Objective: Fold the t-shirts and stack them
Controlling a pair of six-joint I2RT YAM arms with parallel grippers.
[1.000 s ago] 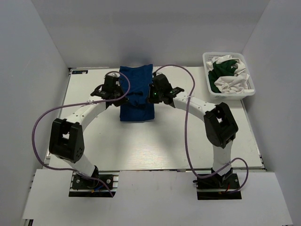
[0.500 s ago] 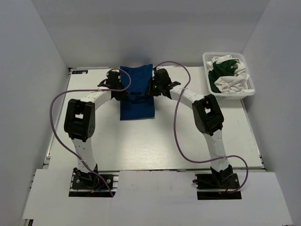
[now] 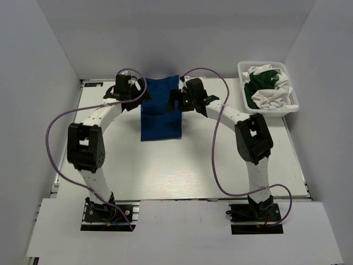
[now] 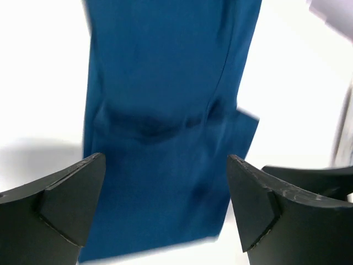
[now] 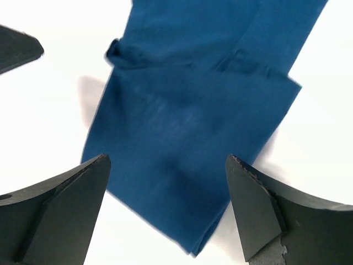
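Flat on the table: blue shirt, folded into a long strip, long way running near to far. By its far left edge, left gripper; by its far right edge, right gripper. Both spread wide, holding nothing, equally close.

No legible text, label, brand, number or sign in any view, blue t-shirt showing plain cloth only, basket and table bearing nothing readable
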